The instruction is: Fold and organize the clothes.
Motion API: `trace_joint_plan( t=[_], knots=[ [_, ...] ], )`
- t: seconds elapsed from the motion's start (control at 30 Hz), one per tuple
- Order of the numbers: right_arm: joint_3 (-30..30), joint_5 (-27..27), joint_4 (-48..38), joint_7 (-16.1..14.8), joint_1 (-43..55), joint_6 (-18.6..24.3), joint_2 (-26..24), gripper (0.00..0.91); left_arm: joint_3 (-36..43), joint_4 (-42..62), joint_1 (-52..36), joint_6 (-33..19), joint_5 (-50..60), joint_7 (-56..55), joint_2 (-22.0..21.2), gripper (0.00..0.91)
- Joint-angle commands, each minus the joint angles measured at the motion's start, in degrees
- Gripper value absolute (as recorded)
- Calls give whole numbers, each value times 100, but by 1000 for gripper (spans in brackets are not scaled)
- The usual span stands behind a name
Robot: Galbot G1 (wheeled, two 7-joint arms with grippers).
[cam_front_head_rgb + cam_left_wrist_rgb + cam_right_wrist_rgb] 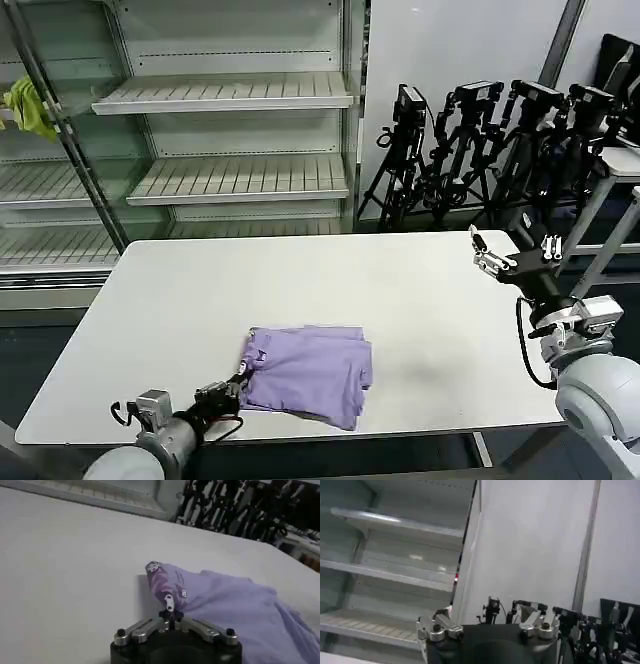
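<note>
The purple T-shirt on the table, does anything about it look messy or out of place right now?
Somewhat. The T-shirt is folded into a bundle near the table's front edge, but its edges are uneven and rumpled. The left gripper is shut on its left edge; the right gripper is raised, open.

**Head view: folded shirt near front edge**

Lavender T-shirt lies folded on the white table. Left gripper low at the shirt's left edge, looks pinched on the fabric, hard to confirm. Right gripper raised over the table's right side, fingers spread
</note>
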Motion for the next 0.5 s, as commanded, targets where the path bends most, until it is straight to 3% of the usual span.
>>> trace_joint_plan(
  t=[0.03,0.5],
  knots=[
    [-93,8,-67,-16,134,12,22,907,-1181,218,16,39,-308,-57,466,60],
    [-249,19,-192,-157,300,86,119,907,-3183,815,346,106,-609,-248,1424,60]
  ],
)
